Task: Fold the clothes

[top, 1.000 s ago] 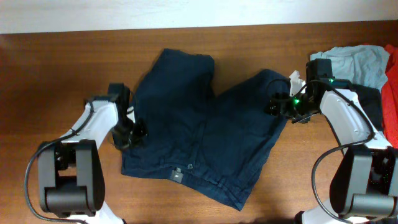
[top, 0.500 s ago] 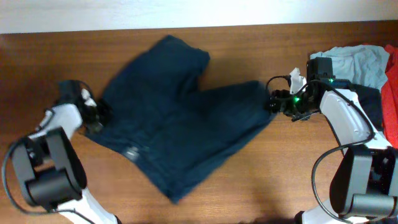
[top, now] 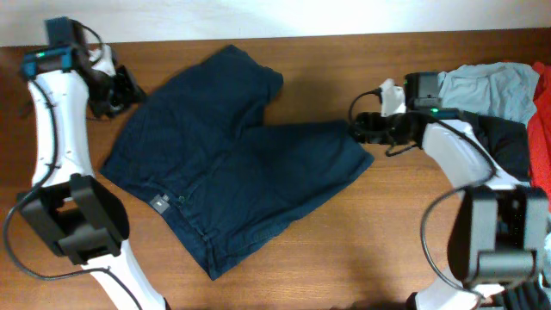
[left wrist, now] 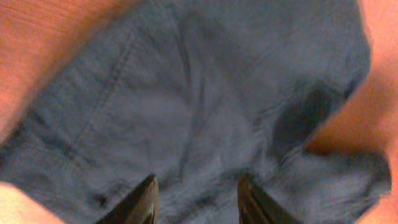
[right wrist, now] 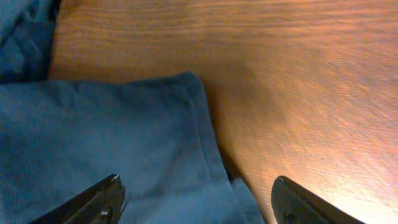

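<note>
The dark navy shorts [top: 232, 181] lie spread on the wooden table [top: 405, 241]. Their waistband and button [top: 181, 200] are at the front left, and the two legs point to the back and the right. My left gripper [top: 120, 90] is at the far left, just off the shorts' left edge. In the left wrist view its fingers [left wrist: 198, 198] are apart, with the cloth [left wrist: 186, 93] beneath them. My right gripper [top: 357, 129] is at the hem of the right leg. In the right wrist view its jaws [right wrist: 199, 196] are wide open over the hem corner [right wrist: 112, 137].
At the right edge there is a pile: a pale light-blue shirt [top: 486, 86], a black garment [top: 508, 142] and a red cloth [top: 541, 129]. A white strip runs along the table's back edge.
The shorts have been dragged left and turned, and now lie flatter. My left arm has swung from the front left to the back left. My right gripper has moved a little left along the leg hem.
</note>
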Robot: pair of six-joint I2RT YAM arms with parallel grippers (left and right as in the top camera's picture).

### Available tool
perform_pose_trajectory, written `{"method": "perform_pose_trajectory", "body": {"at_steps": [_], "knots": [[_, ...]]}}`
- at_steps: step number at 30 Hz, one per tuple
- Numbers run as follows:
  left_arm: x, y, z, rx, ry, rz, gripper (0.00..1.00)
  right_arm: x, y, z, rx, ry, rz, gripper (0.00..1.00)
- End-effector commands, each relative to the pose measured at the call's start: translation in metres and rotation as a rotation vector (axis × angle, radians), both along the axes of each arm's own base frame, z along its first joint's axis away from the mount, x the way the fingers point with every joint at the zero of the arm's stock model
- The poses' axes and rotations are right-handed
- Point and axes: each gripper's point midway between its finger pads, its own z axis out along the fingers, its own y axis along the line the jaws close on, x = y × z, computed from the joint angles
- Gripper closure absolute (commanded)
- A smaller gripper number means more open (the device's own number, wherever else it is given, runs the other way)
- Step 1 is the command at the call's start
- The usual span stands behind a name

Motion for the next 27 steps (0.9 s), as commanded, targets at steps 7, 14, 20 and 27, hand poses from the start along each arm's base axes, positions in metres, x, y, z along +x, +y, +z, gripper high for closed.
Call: {"method": "perform_pose_trajectory", "body": {"at_steps": [7,14,20,27], "knots": [[-0.062,-0.086,-0.030,-0.021,0.282,-0.202,0.62,0.017,0.037,-0.039,0.150,-0.014,0.118,0.39],[-0.126,-0.124,-0.081,-0.018,0.534,-0.300,0.65,0.011,0.058,-0.016,0.316,-0.034,0.193,0.94],[-0.203,-0.144,-0.137,-0.087,0.764,-0.338,0.66,0.010,0.048,0.052,0.415,-0.158,0.219,0.95],[-0.265,-0.152,-0.176,-0.159,0.880,-0.331,0.67,0.013,0.002,0.079,0.147,-0.205,0.018,0.96]]}}
